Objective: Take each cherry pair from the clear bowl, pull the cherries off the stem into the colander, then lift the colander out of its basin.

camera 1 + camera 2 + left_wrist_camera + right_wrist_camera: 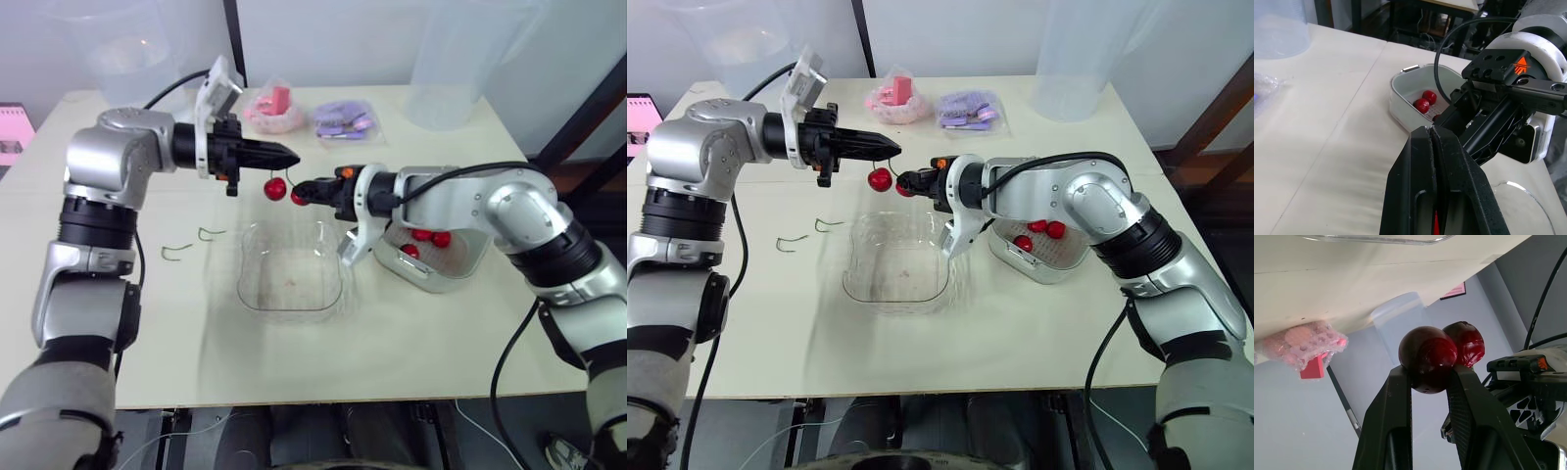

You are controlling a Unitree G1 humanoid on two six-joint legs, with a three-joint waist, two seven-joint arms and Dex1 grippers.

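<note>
A cherry pair hangs in the air above the far rim of the clear bowl [257, 297], which holds no cherries. My left gripper [291, 155] is shut on its stem from the left. One cherry [275, 186] dangles free. My right gripper [1429, 374] comes in from the right and is shut on the other cherry [1427, 357], with the free one [1465, 342] just left of it. To the right of the bowl the white colander [462, 257] sits in its basin [1399, 95] with three cherries [423, 235] inside.
Two bare green stems [177, 252] [211, 233] lie on the table left of the bowl. At the back are a pink wrapped packet [274, 106], a purple packet [343, 119] and two tall clear containers [456, 59] [127, 49].
</note>
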